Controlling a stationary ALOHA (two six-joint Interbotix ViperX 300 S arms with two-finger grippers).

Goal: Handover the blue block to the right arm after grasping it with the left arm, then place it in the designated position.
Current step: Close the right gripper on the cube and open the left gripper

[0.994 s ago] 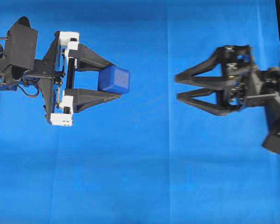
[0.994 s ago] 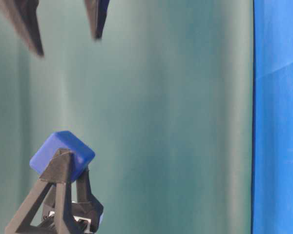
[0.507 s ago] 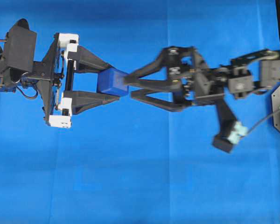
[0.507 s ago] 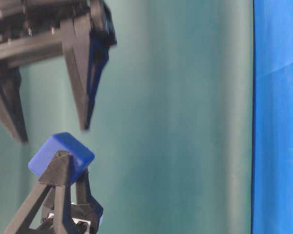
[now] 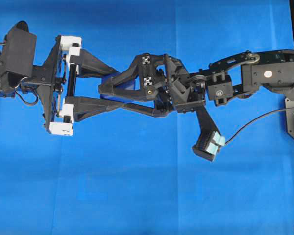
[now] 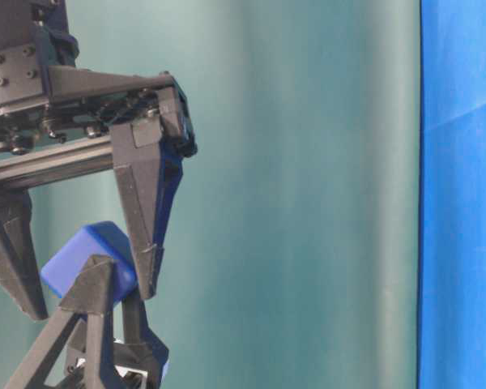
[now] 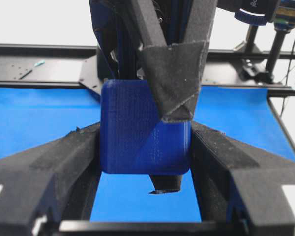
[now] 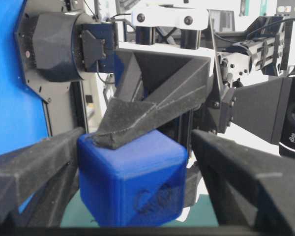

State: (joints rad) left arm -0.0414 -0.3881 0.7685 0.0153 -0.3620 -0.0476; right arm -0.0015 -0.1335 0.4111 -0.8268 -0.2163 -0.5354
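Overhead view: right pincer [image 5: 105,95] has advanced, wide open, to straddle the blue block [image 7: 137,128]; left pincer [image 7: 145,147] still clamps it. Handover imminent.

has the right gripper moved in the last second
Yes. In the overhead view the right gripper has travelled left across the cloth, from well apart to straddling the blue block held by the left gripper, which has stayed put.

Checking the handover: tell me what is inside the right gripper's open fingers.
The blue block sits between them, clamped by the left gripper. The right gripper partly hides it from overhead.
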